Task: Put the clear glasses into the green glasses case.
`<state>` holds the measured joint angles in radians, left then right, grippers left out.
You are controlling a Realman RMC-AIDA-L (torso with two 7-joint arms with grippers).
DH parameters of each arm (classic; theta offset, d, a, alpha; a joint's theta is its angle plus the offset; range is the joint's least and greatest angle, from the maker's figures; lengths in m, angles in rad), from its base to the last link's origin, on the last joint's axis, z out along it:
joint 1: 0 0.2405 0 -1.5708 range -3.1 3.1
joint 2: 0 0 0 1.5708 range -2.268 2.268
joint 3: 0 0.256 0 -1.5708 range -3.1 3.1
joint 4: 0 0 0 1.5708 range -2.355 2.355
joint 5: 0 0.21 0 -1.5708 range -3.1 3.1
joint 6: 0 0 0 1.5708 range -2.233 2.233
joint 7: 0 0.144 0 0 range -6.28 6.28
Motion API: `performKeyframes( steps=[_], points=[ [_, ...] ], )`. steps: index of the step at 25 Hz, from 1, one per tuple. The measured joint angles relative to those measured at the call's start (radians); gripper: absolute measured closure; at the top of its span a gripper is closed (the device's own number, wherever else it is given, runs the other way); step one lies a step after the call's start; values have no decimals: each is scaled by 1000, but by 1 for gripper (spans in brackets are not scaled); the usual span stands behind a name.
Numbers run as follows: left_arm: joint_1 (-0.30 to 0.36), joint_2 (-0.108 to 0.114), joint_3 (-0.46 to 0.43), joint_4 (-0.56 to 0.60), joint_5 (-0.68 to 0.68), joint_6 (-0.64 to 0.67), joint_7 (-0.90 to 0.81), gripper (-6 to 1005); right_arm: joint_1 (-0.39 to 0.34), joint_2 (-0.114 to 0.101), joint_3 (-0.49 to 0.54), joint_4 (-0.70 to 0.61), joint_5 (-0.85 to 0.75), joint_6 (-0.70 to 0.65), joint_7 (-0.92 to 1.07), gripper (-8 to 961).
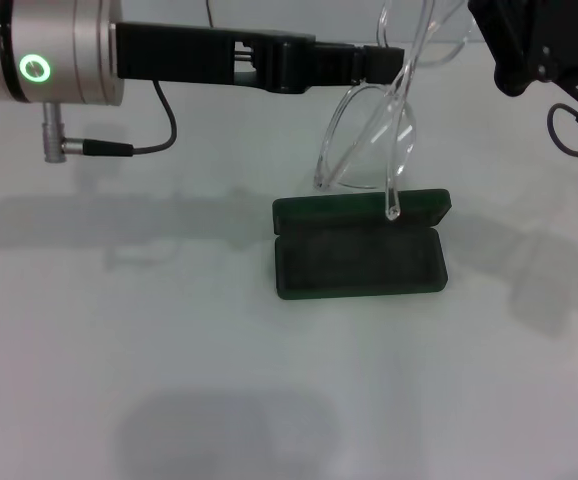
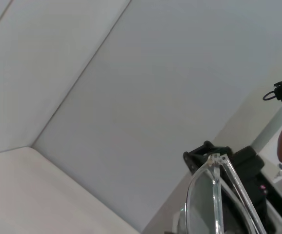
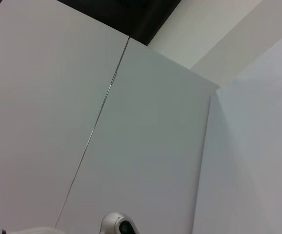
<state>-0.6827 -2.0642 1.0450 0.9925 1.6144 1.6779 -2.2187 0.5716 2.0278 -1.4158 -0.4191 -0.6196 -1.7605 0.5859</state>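
Observation:
The green glasses case (image 1: 359,255) lies open on the white table, lid back, dark lining up. Above its far side hang the clear glasses (image 1: 374,125), held up in the air by my left gripper (image 1: 394,62), which reaches in from the left and is shut on the frame. One clear arm hangs down with its tip just over the case's lid edge. In the left wrist view a lens and arm of the clear glasses (image 2: 214,200) show close up. My right gripper (image 1: 524,45) is raised at the top right, apart from the glasses.
The white table (image 1: 169,350) spreads around the case. A black cable (image 1: 154,130) hangs from my left arm. White walls fill both wrist views.

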Motion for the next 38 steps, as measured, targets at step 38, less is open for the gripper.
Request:
performKeyframes(
  steps=[38],
  points=[
    [190,-27,520,905,918,-78,-142,924,-401,-164,491,-38,130,-1,364,947]
  ],
)
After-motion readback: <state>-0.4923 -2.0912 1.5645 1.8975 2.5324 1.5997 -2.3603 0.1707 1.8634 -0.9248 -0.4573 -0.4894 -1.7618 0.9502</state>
